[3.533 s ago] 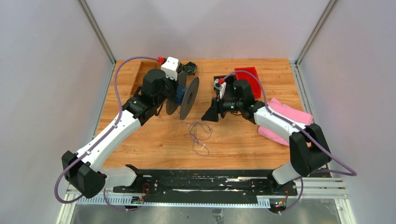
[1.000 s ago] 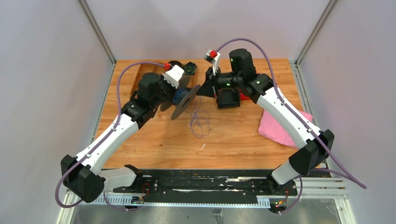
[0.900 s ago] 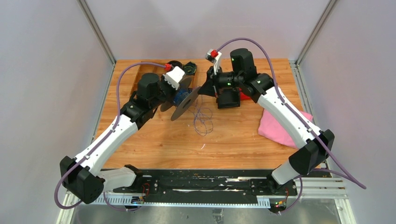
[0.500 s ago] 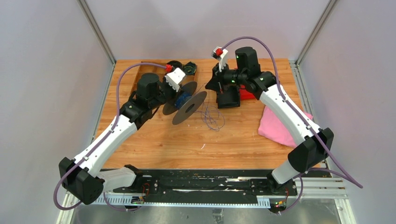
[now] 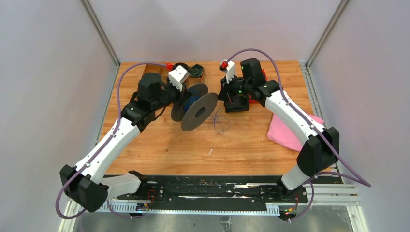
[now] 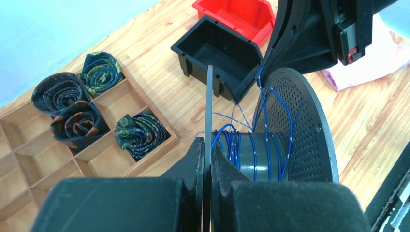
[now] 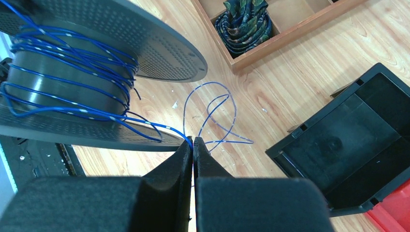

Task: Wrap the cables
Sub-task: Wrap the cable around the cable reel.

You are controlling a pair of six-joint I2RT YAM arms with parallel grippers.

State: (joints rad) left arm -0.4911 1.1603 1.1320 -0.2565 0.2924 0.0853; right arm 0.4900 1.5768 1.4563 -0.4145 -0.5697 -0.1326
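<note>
A big grey spool (image 5: 198,110) hangs in the air over the middle of the table. My left gripper (image 6: 209,145) is shut on the edge of one of its flanges. Thin dark blue cable (image 6: 233,150) lies in several loose turns round the spool's core. A strand runs from the core to my right gripper (image 7: 193,142), which is shut on it just right of the spool. Beyond the jaws the cable (image 7: 208,83) drops in loose loops onto the wood (image 5: 220,123).
A black bin (image 7: 348,145) stands open just right of the right gripper, with a red bin (image 6: 232,14) behind it. A wooden tray (image 6: 29,128) of rolled dark fabric sits at the back left. A pink cloth (image 5: 290,130) lies at the right.
The left arm has carried the spool a little to the front and turned it. The right gripper has moved back and up with the cable. The loose loops on the table have shrunk and shifted right.
</note>
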